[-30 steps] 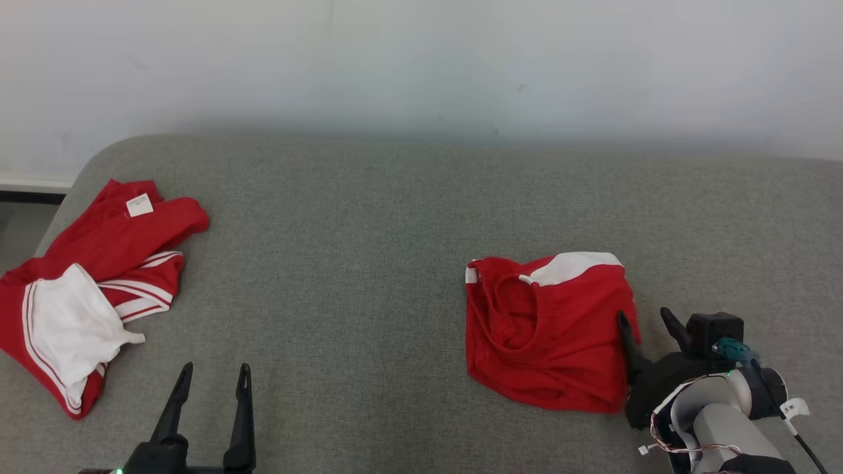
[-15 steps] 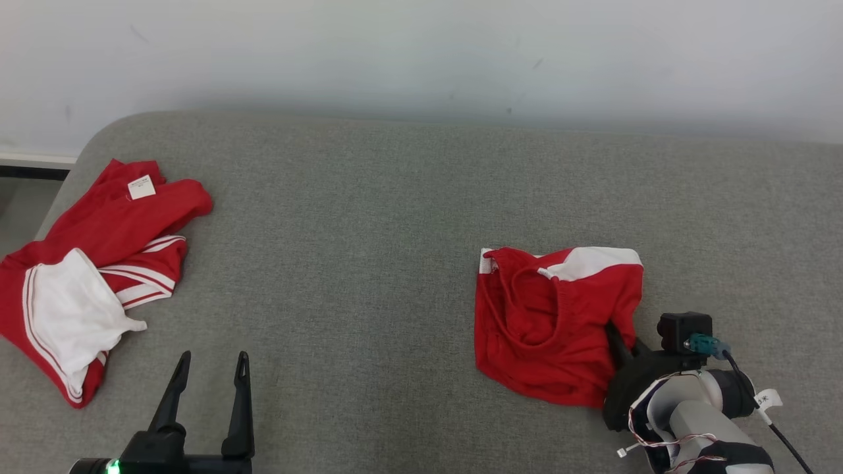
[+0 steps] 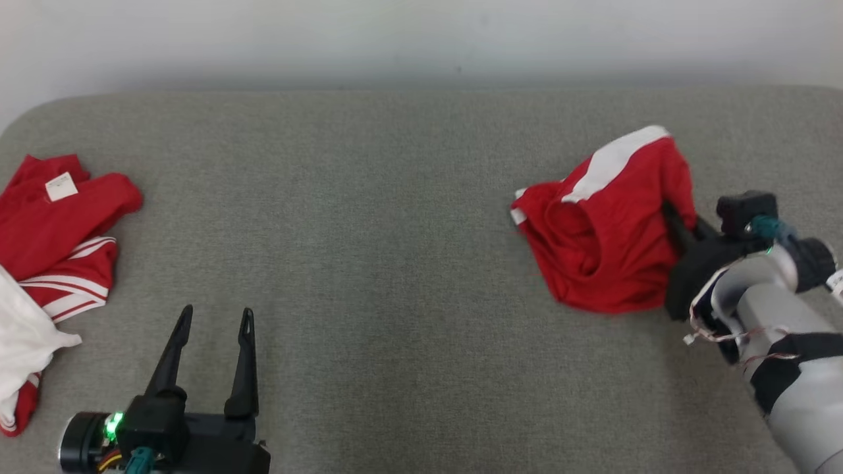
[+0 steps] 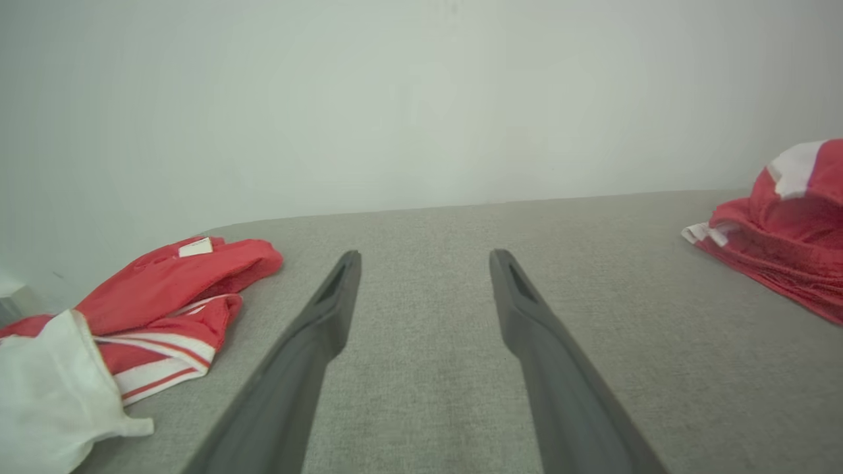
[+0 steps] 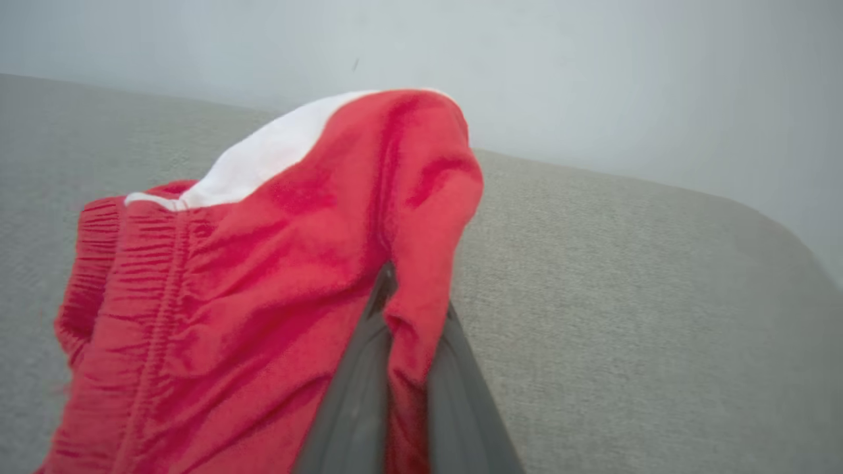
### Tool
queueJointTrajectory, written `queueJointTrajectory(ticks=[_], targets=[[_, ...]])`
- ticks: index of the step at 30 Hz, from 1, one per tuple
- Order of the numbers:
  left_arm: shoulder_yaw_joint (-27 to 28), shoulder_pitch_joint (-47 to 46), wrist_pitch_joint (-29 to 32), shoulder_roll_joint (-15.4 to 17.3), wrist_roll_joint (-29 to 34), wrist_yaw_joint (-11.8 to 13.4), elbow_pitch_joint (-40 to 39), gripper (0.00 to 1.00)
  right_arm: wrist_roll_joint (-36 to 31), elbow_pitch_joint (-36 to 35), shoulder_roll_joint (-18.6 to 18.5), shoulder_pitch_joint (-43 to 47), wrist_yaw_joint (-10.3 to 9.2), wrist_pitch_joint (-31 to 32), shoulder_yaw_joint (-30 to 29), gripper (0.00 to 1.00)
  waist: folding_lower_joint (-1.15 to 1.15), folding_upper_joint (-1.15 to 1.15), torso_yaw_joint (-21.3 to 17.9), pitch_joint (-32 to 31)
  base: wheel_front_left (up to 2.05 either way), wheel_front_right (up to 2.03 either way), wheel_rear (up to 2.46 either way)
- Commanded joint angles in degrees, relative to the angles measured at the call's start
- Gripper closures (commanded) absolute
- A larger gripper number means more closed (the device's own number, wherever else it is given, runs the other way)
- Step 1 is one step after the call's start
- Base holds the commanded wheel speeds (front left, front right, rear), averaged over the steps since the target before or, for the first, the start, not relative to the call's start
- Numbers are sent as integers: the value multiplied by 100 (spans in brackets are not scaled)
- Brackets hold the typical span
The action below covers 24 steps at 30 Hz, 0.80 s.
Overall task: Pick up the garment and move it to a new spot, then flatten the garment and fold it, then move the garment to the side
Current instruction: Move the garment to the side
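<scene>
Right gripper point(image 3: 681, 227) clamps the red garment point(image 3: 606, 243) by its right edge, partly raised near the grey cushion point(image 3: 395, 230)'s right end; left gripper point(image 3: 214, 319) stands spread, open room between them

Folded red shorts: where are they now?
Head view: red shorts at the grey cushion's right side, pinched in the right claw, far from the red-and-white garment at left.
</scene>
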Motion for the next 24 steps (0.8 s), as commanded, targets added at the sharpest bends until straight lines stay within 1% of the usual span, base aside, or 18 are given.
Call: queueJointTrajectory(ticks=[1,7,11,18,24], targets=[[-45,-159,-18,32,45,-17,-61,0,78,-23,-127,-171,-13,53,124,100,-1,-1,-342,461,0,0,0],[-195,-609,-18,241,85,-40,-259,0,313,-59,-761,-906,-14,156,590,100,-1,-1,-577,1071,0,0,0],[-289,-775,-18,349,152,-45,-457,0,425,6,-1079,-1300,-14,129,842,100,-1,-1,-722,1379,0,0,0],[-229,-901,-18,508,189,3,-1004,0,465,150,-1484,-1945,-14,48,1179,100,-1,-1,-1044,1916,0,0,0],[-164,-938,-18,699,266,38,-1332,0,406,295,-1644,-2537,-14,-60,1356,100,-1,-1,-1290,2303,0,0,0]])
